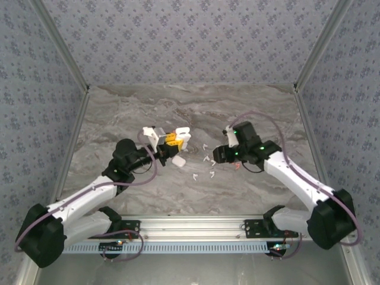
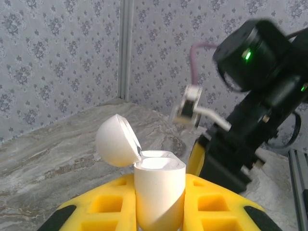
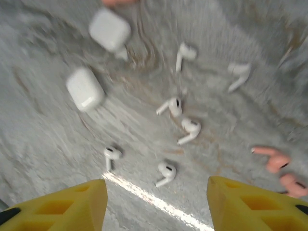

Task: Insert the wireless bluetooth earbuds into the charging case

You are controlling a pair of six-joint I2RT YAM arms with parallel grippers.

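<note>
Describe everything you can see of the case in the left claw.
The charging case is a small, rounded white shell that looks like glossy plastic. Its body stands upright, pinched between the yellow fingers of the left claw, with the marble table behind it. The domed lid is flipped open on its hinge and leans back to the left in the left wrist view. The top opening is washed out, so its contents cannot be told.

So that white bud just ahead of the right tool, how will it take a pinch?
The bud looks like tiny, hard plastic, so it is probably light and stiff. Its glossy rounded head and thin stem suggest it could slip or spin out of a pinch. It lies loose on the smooth-looking table, so it will likely skid if nudged.
</note>
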